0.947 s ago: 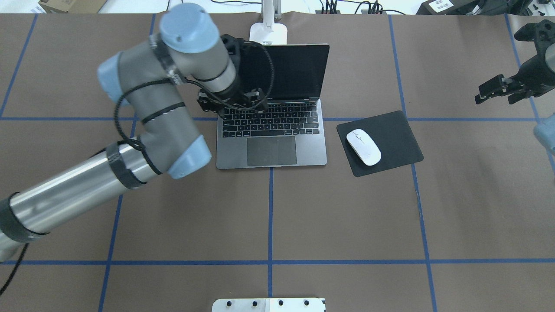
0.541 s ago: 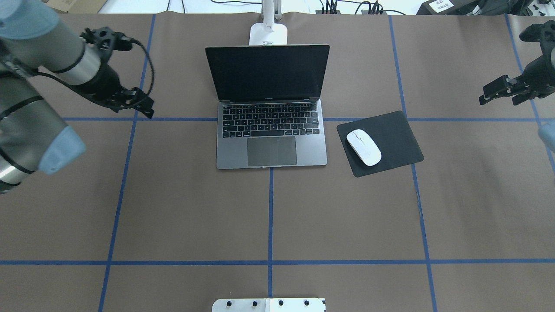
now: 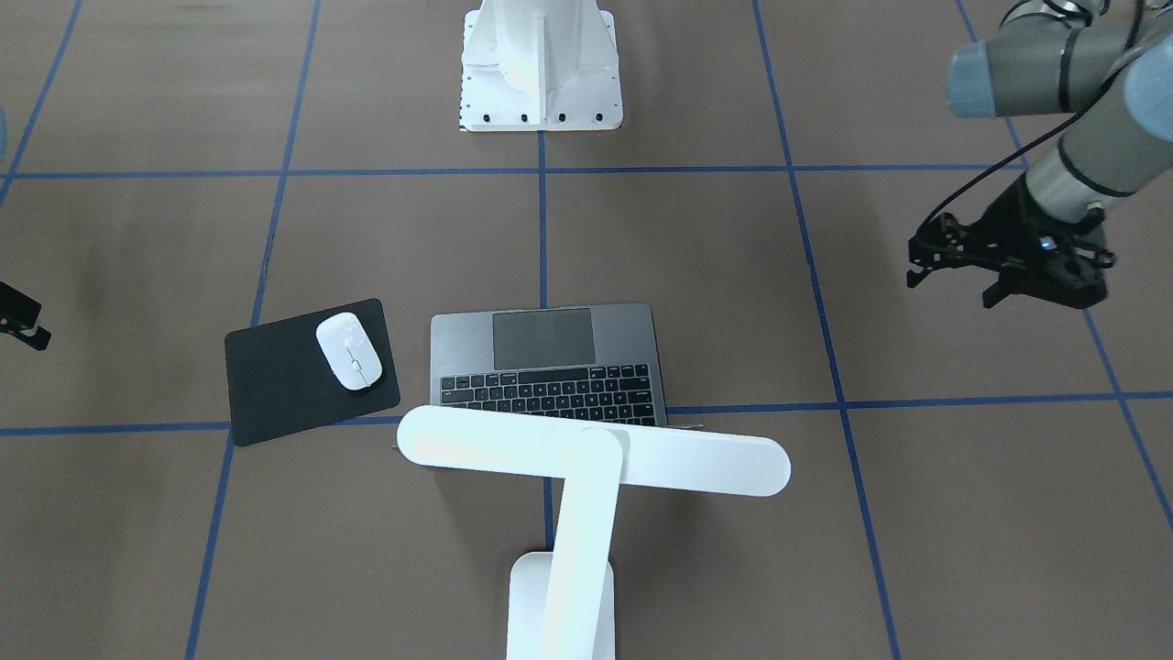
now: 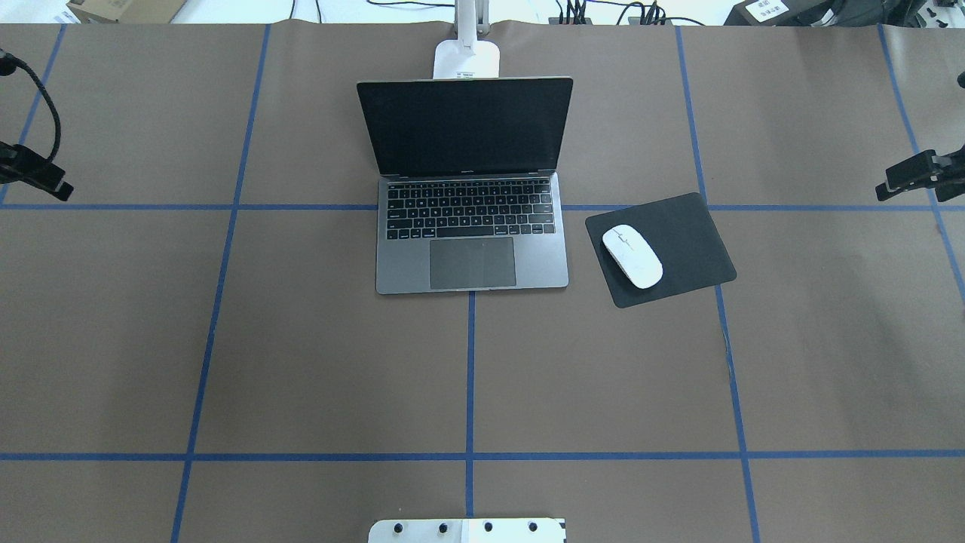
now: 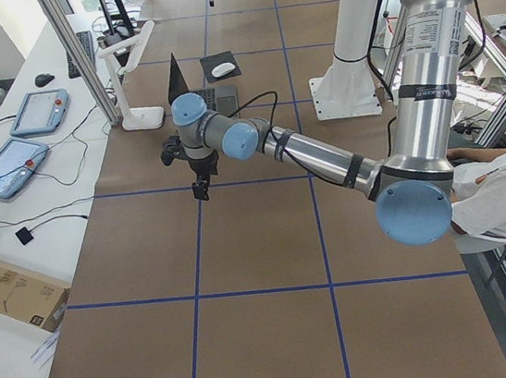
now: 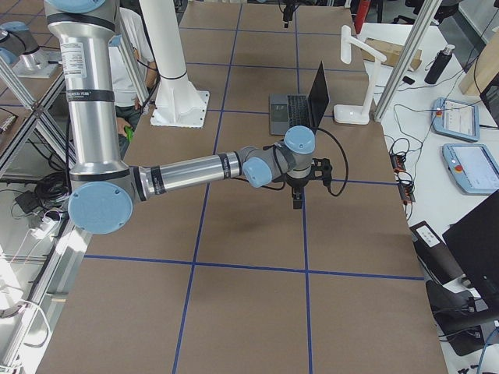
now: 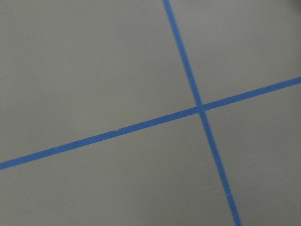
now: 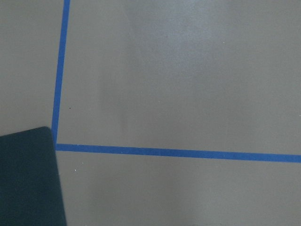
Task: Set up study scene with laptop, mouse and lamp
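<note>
The laptop [image 4: 467, 260] stands open at the table's middle back, screen dark; it also shows in the front view [image 3: 545, 362]. The white mouse [image 4: 632, 256] lies on the black mouse pad [image 4: 682, 241] to the laptop's right, also in the front view [image 3: 349, 350]. The lamp's base [image 4: 466, 59] stands behind the lid, and its bar head [image 3: 596, 454] hangs over the laptop's back edge. My left gripper [image 3: 953, 286] is open and empty, far to the laptop's left. My right gripper [image 4: 908, 194] is open and empty at the right edge.
The white bolted pedestal [image 4: 467, 530] stands at the near table edge, also in the front view [image 3: 541, 64]. Blue tape lines grid the brown tabletop [image 4: 339, 362]. The mouse pad's corner [image 8: 28, 183] shows in the right wrist view. Cables and boxes lie beyond the far edge.
My left arm has drawn back from over the laptop's keyboard to the table's far left. My right gripper has moved further right. Laptop, mouse and lamp have not moved.
</note>
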